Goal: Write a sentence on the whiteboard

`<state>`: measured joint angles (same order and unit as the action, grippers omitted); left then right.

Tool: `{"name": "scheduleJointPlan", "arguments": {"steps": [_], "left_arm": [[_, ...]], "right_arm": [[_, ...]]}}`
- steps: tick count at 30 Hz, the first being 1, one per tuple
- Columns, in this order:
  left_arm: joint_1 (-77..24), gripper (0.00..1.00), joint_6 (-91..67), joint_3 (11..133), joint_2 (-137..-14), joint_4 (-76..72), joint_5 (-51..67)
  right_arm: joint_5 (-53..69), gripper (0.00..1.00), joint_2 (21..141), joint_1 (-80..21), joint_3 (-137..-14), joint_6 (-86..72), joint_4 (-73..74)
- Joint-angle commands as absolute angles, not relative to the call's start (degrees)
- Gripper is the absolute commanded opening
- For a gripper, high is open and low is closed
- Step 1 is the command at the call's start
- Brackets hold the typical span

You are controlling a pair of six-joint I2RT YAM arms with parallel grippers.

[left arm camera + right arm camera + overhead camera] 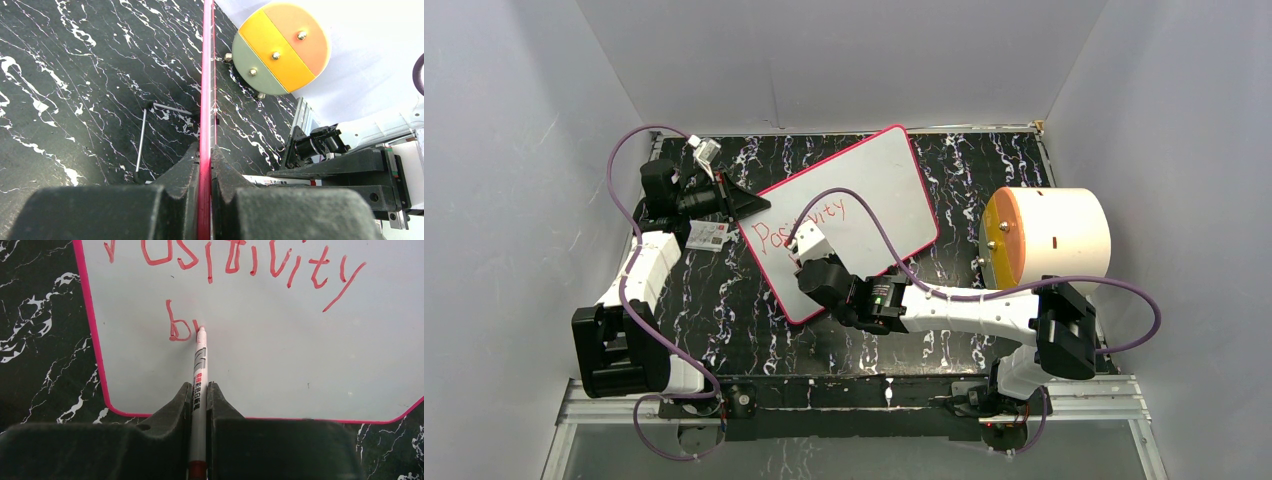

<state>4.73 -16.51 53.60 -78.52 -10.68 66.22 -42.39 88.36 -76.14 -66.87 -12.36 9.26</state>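
The whiteboard [879, 190] lies tilted on the black marble table, with its pink-red frame. My left gripper [754, 203] is shut on the board's left edge; in the left wrist view the frame [205, 100] runs edge-on between my fingers [186, 167]. My right gripper [802, 262] is shut on a white marker [199, 375], its tip touching the board [280, 360]. The sentence [235, 260] in red reads "Positivity" on the first line, and "b" plus a started stroke [177, 325] sits below it, at the marker tip.
A large cylinder with an orange and yellow face [1044, 240] stands right of the board; it also shows in the left wrist view [280, 47]. A small white printed card [708, 235] lies by the left arm. A thin metal frame with black corners stands behind the board.
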Motion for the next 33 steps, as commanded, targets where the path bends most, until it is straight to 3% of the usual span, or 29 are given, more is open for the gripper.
{"name": "scheduleJointPlan", "arguments": {"steps": [1,33], "left_arm": [[3.87,0.0,-12.08,52.54,-80.86,-7.12,59.84],[3.88,0.0,-11.87,52.65,-80.86,-6.77,59.41]], "right_arm": [[-44.2,0.0,87.55,-75.32,-68.29,-11.73,5.3],[-43.16,0.0,81.23,-74.53,-64.05,-14.07,5.87]]}}
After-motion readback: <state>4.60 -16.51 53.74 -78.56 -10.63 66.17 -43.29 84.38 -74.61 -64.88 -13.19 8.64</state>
